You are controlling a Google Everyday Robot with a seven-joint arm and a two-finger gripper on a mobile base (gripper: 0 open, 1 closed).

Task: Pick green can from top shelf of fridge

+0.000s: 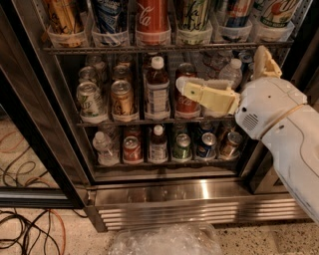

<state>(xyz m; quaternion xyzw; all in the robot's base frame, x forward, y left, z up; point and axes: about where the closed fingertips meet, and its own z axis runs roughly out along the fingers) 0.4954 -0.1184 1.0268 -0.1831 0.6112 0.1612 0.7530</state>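
Note:
The green can (193, 13) stands in a translucent cup holder on the top shelf (164, 48) of the fridge (189, 199), right of the red Coca-Cola can (152, 15). Its top is cut off by the frame. My gripper (221, 67) is in front of the middle rack, below the can and a little to its right. One cream finger (204, 95) points left across a red can and the other finger (264, 62) points up near the top shelf's right end. The fingers are spread apart with nothing between them.
The middle and bottom racks hold several short cans and bottles (157, 92). The open dark door frame (35, 139) stands at the left. Cables (30, 229) lie on the floor at lower left. Crumpled clear plastic (164, 241) lies in front of the base.

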